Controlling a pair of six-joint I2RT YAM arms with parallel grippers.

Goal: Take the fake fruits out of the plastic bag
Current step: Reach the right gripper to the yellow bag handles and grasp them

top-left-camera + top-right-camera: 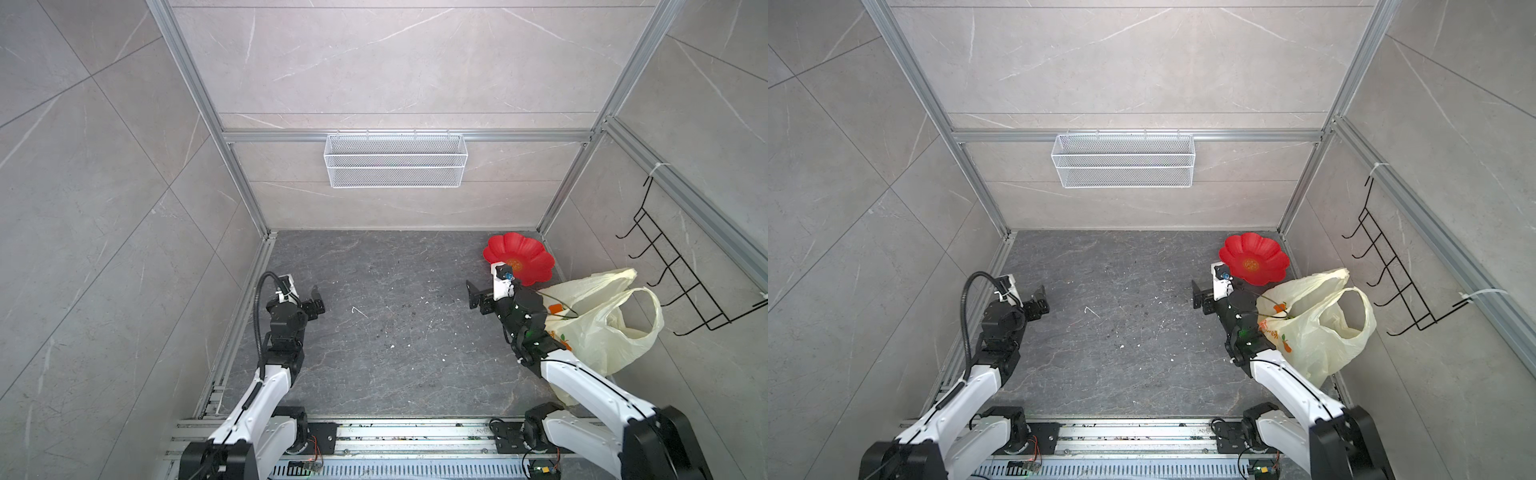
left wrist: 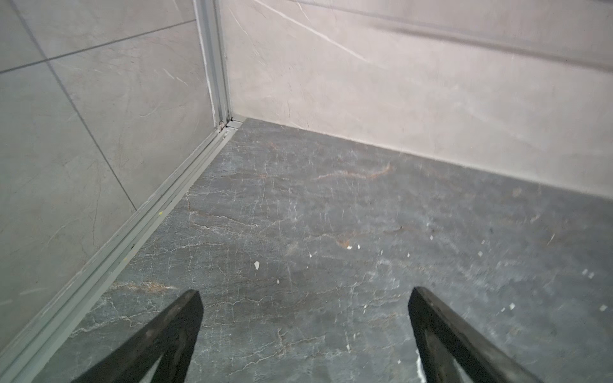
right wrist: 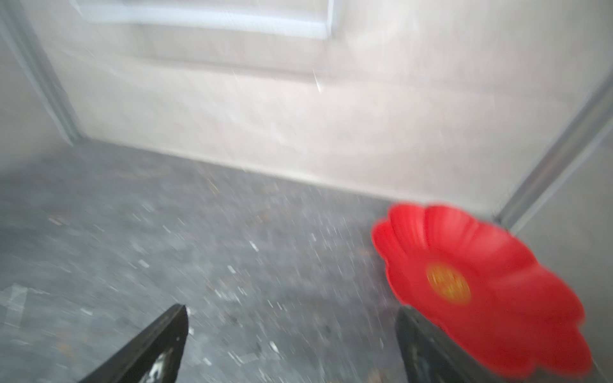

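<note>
Plainly, both pairs of fingers stand spread wide, released, with nothing between them. In both top views the left fingers (image 1: 318, 307) hover at the left of the dark worktop (image 1: 395, 332), and the left wrist view shows only bare stone beyond them. The right fingers (image 1: 472, 293) hang right of centre, pointing toward the middle of the frame.

The plastic bag (image 1: 602, 328) sits at the right edge of the worktop. It is pale yellow with orange prints, its mouth gapes upward, and the right arm covers part of it. The fake fruits cannot be made out inside it. Just above the bag in the frame, near the back right corner, lies a red flower-shaped plate (image 1: 523, 253), blurred in the right wrist view.
</note>
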